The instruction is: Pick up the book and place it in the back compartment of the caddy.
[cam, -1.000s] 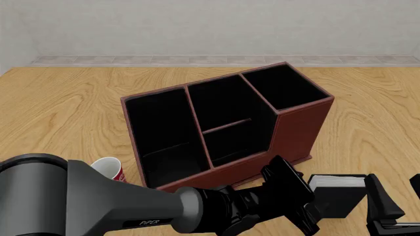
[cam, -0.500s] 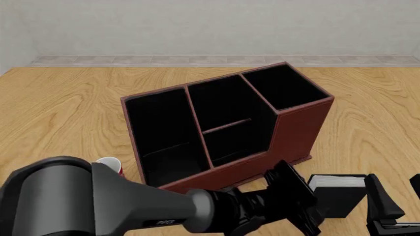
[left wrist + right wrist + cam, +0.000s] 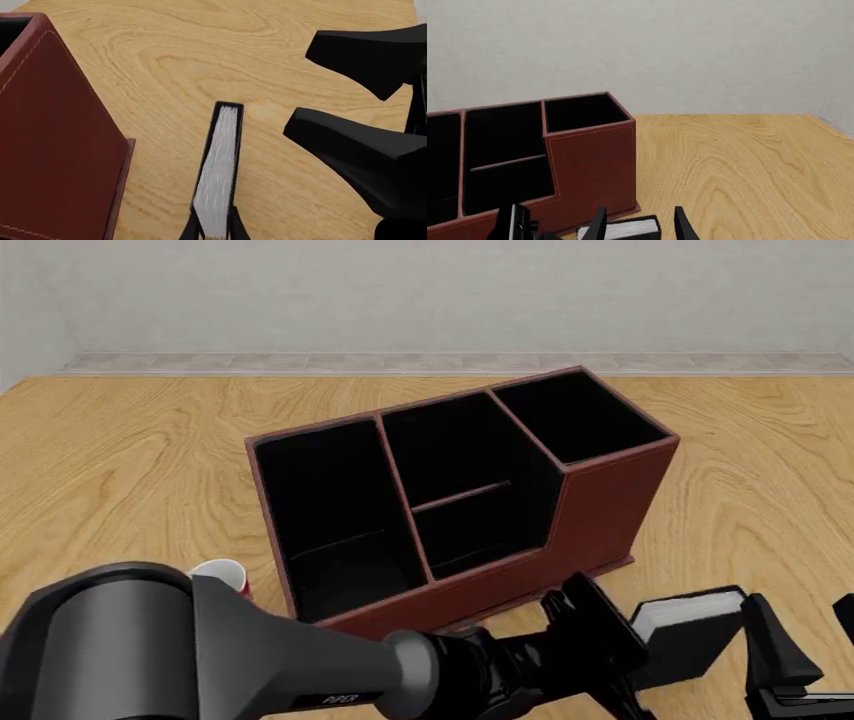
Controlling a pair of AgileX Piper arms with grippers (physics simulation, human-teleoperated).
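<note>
The black book (image 3: 687, 635) with white page edges stands on the table just right of the caddy's near corner, tilted a little. My left gripper (image 3: 617, 655) is shut on its near end. In the left wrist view both fingers clamp the book (image 3: 220, 165) at my left gripper (image 3: 215, 229). My right gripper (image 3: 807, 640) is open and empty just right of the book. Its fingers (image 3: 360, 145) are apart from the book. The reddish-brown caddy (image 3: 607, 500) sits mid-table. Its front compartment (image 3: 474, 530) is the low-walled middle pocket nearest me, showing only its black lining.
A red-and-white mug (image 3: 220, 575) stands left of the caddy, half hidden behind my left arm (image 3: 200, 650). The right wrist view shows the caddy (image 3: 590, 155), the book (image 3: 620, 231) and bare wood to the right. A wall closes the table's far side.
The book has tipped, its right end now raised. My left gripper has closed in on it, and the left arm has shifted slightly. The right gripper has not moved.
</note>
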